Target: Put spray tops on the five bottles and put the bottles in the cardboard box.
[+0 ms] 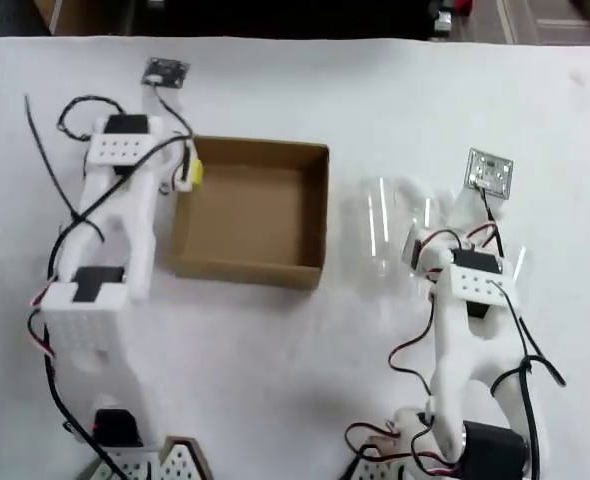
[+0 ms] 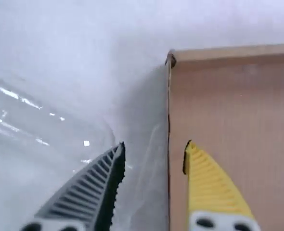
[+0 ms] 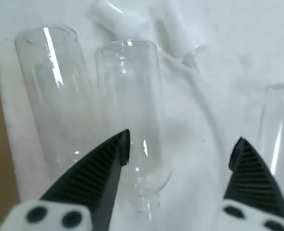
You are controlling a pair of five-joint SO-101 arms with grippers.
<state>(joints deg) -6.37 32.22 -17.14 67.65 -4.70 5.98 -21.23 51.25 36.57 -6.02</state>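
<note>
Black right fingers stand apart above three clear bottles lying on the white worktop. The middle bottle lies just beside the box-side bottle, neck toward the near edge. The third bottle lies apart, to their right. Two white spray tops lie on the far side of them, unfitted. The cardboard box sits left of the bottles, open upward. The left fingers stand apart astride its left wall: yellow finger inside, grey finger outside.
</note>
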